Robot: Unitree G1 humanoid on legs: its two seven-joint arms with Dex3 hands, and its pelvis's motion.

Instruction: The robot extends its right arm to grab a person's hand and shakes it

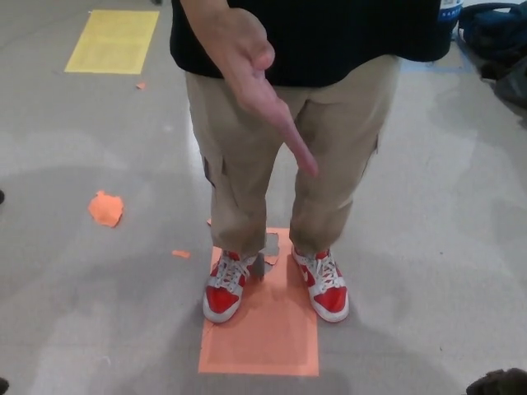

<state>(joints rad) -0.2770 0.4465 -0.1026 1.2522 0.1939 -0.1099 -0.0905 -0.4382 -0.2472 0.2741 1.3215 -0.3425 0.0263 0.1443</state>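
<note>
A person in a black top, khaki trousers and red-and-white sneakers stands facing me. The person's hand (262, 90) reaches out toward me, flat, fingers together and pointing down to the right. Only a black sliver of my right hand (499, 383) shows, in the bottom right corner, low and well away from the person's hand. Too little of it shows to tell how it is held. My left hand is out of view.
The person's feet rest on an orange floor patch (263, 329). A yellow floor patch (113, 40) lies at the far left. A crumpled orange scrap (106, 208) lies on the grey floor to the left. Dark bags (496, 37) sit at the top right.
</note>
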